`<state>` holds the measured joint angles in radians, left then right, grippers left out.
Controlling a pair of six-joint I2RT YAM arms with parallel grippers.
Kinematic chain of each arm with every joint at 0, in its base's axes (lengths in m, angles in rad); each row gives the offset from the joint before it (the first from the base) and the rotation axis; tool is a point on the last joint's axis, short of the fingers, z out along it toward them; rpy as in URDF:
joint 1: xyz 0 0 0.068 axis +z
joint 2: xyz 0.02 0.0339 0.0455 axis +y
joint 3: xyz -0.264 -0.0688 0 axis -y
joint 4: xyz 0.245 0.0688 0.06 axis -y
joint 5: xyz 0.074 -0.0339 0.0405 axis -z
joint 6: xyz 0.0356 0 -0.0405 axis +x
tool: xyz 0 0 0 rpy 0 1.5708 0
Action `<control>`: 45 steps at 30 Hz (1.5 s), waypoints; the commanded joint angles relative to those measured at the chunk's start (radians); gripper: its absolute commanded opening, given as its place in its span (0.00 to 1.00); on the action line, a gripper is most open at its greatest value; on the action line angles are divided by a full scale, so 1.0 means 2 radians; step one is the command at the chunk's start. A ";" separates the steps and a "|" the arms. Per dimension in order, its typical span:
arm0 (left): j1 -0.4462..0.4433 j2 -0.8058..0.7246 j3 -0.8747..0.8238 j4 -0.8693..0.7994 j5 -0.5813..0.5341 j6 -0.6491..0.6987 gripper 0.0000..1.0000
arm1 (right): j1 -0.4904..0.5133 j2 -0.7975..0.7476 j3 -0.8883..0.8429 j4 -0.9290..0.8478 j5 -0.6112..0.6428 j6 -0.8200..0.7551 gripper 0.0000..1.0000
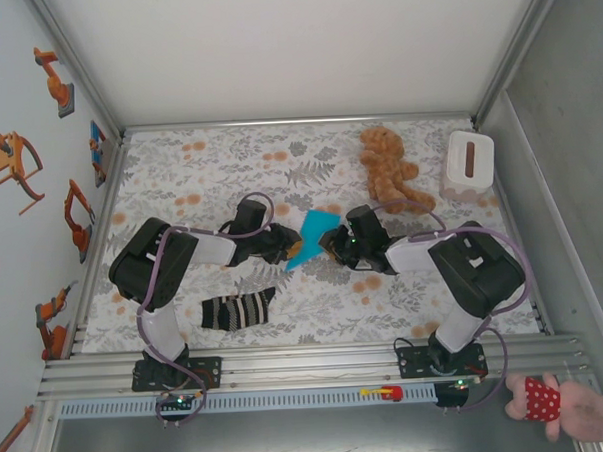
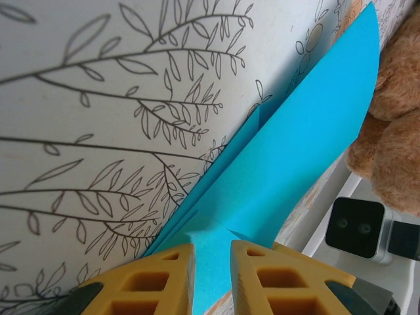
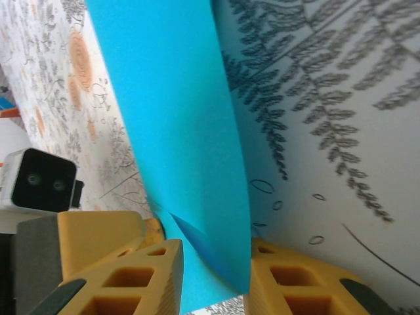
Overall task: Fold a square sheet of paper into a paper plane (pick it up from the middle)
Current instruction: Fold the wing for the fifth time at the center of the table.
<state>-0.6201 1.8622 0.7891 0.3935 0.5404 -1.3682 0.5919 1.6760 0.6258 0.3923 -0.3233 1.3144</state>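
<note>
Top external view: left gripper [image 1: 280, 246] and right gripper [image 1: 332, 244] each at one end of the folded turquoise paper [image 1: 313, 230] spanning between them.

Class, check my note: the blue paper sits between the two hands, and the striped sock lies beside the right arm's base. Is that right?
No: the top view shows the striped sock beside the left arm's base. The blue paper does sit between the left hand and right hand.

Folded paper [image 1: 317, 230] between left hand [image 1: 282, 249] and right hand [image 1: 332, 247]; sock [image 1: 238, 311] front-left, teddy bear [image 1: 391, 167] back-right.
</note>
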 commanded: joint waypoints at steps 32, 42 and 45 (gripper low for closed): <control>-0.054 -0.153 0.059 -0.235 -0.187 0.343 0.54 | 0.009 -0.046 0.021 -0.037 0.053 -0.020 0.00; -0.087 -0.128 0.022 -0.139 -0.236 0.525 0.63 | 0.007 -0.026 0.055 -0.072 0.035 0.014 0.00; -0.104 -0.121 0.012 -0.108 -0.254 0.581 0.63 | 0.004 -0.019 0.060 -0.070 0.027 0.025 0.00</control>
<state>-0.7963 1.6066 0.8383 0.0933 0.0822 -0.3908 0.6037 1.6146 0.7185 0.2817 -0.2543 1.3254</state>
